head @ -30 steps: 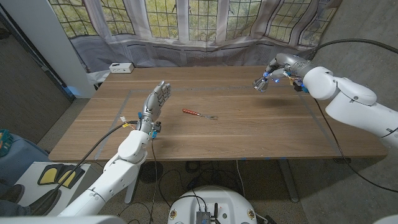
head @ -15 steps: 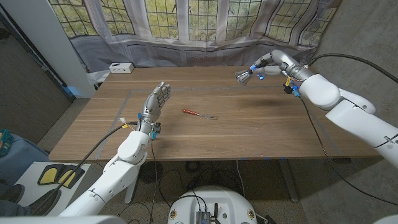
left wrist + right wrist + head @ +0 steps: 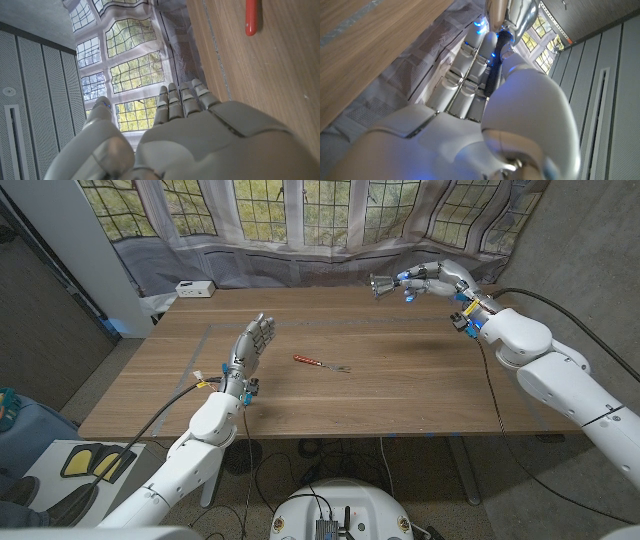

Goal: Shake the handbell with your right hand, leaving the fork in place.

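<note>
The right hand [image 3: 432, 277] holds the handbell [image 3: 381, 284] in the air above the far edge of the wooden table [image 3: 400, 390], in front of the curtain with printed windows [image 3: 300, 230]. The long axis of the bell lies almost level. Its flared metal mouth points to the robot's left, and its dark handle goes back into the hand. The bell has a shiny silver surface and a cone shape that gets wider toward the mouth. In the right wrist view the fingers [image 3: 470, 65] are pressed together side by side along the dark handle [image 3: 496, 65], the thumb is on its other side, and the metal body of the bell [image 3: 495, 10] stands out past the fingertips.

The fork [image 3: 321, 363] lies flat on the table near its middle, well apart from both hands. It has a red handle, which points to the far left, and a thin metal head, which points to the near right. The red handle [image 3: 251, 17] looks smooth and rounded in the left wrist view.

The left hand [image 3: 252, 342] is raised above the left part of the table and holds nothing. Its fingers [image 3: 180, 100] are straight and close together.
</note>
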Controlling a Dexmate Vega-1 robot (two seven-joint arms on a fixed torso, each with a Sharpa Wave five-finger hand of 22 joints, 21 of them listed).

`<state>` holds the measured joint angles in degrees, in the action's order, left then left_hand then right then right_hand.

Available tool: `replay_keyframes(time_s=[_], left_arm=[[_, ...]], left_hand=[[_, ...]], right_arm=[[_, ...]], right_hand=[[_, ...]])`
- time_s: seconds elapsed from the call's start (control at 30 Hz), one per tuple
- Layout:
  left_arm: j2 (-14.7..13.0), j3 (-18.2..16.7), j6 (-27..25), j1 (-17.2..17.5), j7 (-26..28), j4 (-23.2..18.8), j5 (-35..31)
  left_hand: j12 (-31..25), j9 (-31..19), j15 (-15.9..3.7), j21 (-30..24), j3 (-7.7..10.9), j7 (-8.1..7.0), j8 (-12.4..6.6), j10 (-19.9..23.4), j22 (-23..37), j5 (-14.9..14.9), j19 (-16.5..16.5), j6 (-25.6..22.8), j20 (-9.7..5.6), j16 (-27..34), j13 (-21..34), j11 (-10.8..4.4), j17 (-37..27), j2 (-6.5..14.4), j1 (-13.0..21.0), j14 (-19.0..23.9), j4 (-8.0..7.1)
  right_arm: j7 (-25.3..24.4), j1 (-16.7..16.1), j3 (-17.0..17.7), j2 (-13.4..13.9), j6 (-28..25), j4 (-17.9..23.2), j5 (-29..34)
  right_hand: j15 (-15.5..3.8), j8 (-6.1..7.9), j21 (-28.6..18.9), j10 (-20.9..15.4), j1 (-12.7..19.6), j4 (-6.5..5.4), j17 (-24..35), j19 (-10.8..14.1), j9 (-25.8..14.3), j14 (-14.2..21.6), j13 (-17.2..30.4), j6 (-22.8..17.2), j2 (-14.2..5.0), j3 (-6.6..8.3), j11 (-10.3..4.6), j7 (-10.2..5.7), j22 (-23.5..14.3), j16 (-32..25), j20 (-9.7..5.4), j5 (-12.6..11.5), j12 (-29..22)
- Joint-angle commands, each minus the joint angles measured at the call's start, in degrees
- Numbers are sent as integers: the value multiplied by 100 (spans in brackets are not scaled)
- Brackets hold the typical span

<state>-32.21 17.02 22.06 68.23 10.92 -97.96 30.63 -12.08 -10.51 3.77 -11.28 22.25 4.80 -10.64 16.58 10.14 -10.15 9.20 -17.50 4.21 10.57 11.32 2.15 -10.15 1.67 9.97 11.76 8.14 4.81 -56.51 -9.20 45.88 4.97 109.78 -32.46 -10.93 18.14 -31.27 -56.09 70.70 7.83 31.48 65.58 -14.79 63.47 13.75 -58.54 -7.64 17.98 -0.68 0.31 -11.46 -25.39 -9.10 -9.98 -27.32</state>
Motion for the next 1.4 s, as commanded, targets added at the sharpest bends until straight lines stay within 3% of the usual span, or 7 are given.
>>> replay_keyframes(time_s=[0.03,0.37,0.6,0.83,1.1,1.3,1.4], left_arm=[[44,-11,134,35,-8,57,24],[26,-5,108,61,-32,70,51],[1,-24,78,35,-38,65,60],[7,-40,74,-2,-55,126,95],[22,-8,61,-110,-147,239,144],[50,8,84,-171,-183,318,166],[54,6,88,-183,-171,331,160]], left_hand=[[-18,-9,-7,-22,44,33,-38,42,18,16,23,-39,-38,18,13,5,-10,-22,68,42,-12],[-18,-9,-10,-22,47,25,-40,47,18,16,26,-48,-38,18,13,0,-10,-18,69,45,-14],[-19,-9,-13,-20,48,30,-44,50,18,16,22,-60,-34,18,13,6,-10,-17,70,48,-15],[-15,-9,-7,-20,49,29,-43,41,18,17,22,-60,-27,17,12,12,-11,-15,69,46,-17],[-18,-9,-7,-19,51,31,-43,51,18,17,23,-64,-25,16,12,3,-11,-14,69,46,-18],[-18,-9,-7,-17,51,27,-42,52,18,17,17,-63,-26,15,12,4,-11,-14,69,45,-18],[-17,-9,-10,-17,52,33,-41,51,18,17,18,-61,-23,16,12,12,-11,-13,69,47,-19]], right_arm=[[-316,-26,-25,321,-79,141,-177],[-841,-25,-93,1193,-806,820,1254],[-898,228,-329,1887,-2274,1542,2147],[-736,739,-942,2379,-3536,2129,3402],[-145,1342,-1815,2521,-4477,2406,5080],[679,1764,-2474,2445,-4969,2362,6481],[1355,1988,-2865,2400,-5127,2326,7642]], right_hand=[[7,-34,-57,-186,150,-12,37,-54,-13,28,552,-6,-93,-24,158,11,-6,21,23,-35,-34],[24,-44,-94,-186,137,-26,79,-98,-18,-1,570,-8,-94,-45,157,11,-1,37,38,-31,-28],[88,-35,-96,-133,98,-52,124,-263,-57,-132,609,-11,-85,-75,191,10,3,101,77,-28,-9],[67,-40,-119,-121,77,-64,163,-322,-61,-170,643,-14,-83,-93,186,-54,7,119,80,-29,-8],[46,-40,-160,-138,48,-79,178,-359,-60,-170,653,-35,-78,-108,188,-89,12,148,73,-33,-3],[25,-47,-186,-147,30,-87,185,-382,-51,-168,645,-41,-74,-116,170,-132,16,169,70,-34,12],[35,-44,-203,-150,18,-93,188,-393,-46,-182,647,-59,-72,-120,170,-152,19,188,61,-35,18]])
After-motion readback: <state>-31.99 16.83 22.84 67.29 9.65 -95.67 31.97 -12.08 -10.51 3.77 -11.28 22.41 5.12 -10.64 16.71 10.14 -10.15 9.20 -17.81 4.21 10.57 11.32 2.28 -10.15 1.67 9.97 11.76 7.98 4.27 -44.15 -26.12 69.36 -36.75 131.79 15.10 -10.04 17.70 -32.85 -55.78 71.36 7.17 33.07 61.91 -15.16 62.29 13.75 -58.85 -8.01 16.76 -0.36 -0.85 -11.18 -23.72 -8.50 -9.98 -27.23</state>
